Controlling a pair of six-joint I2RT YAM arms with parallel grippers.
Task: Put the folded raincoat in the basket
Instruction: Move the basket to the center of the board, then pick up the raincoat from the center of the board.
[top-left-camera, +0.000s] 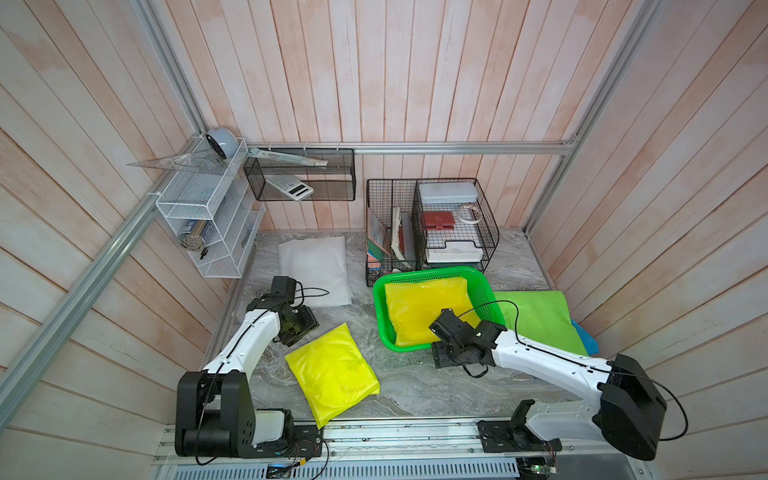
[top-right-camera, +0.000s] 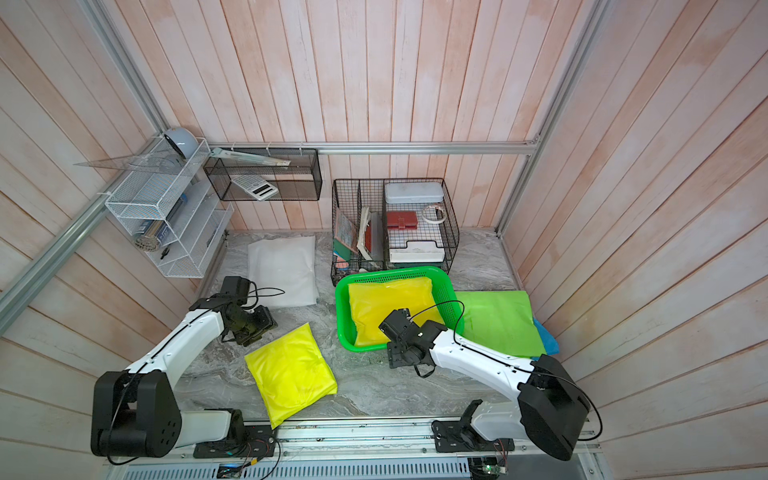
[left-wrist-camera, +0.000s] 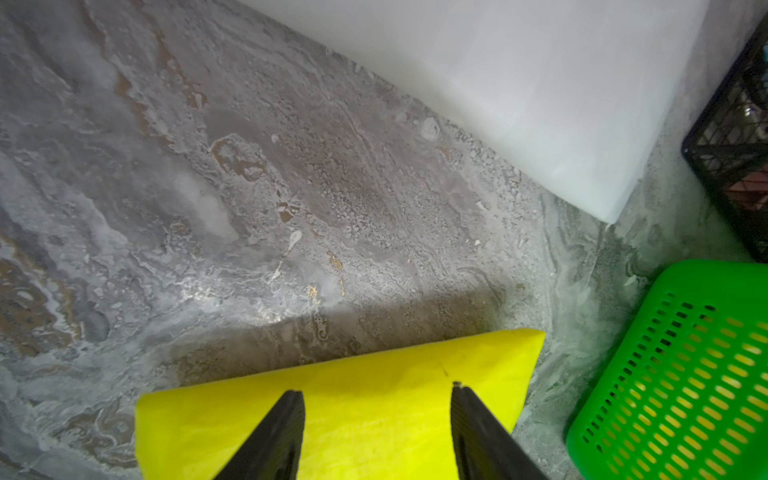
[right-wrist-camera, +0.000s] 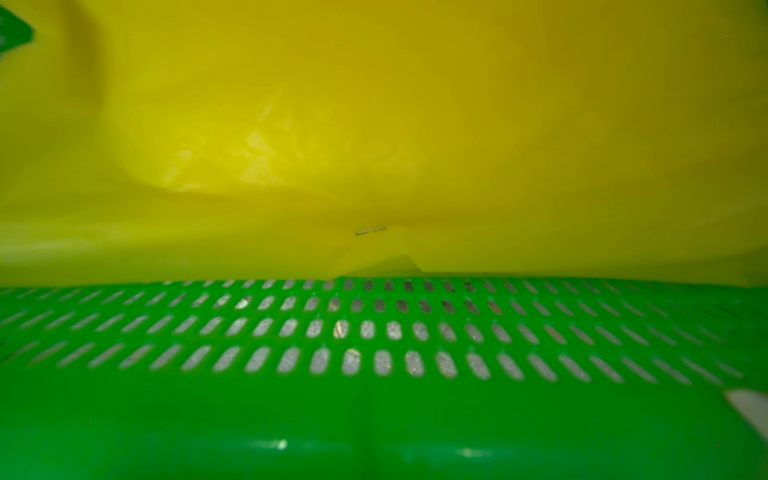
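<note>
Yellow raincoat (top-left-camera: 424, 307) in basket (top-left-camera: 430, 275); black organiser (top-left-camera: 455, 232) behind. Left tool (left-wrist-camera: 376, 390) apart; right tool (top-left-camera: 441, 355): cannot tell.

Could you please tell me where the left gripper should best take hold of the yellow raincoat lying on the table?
The yellow raincoat lies flat and limp on the table, so I would pinch the edge facing the left gripper, coming straight down from above; its open jaws hang over that edge.

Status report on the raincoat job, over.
Left gripper open above loose raincoat on table. Right gripper at basket rim, cannot tell if jaws open. Another yellow raincoat lies in basket. Path looks clear.
</note>
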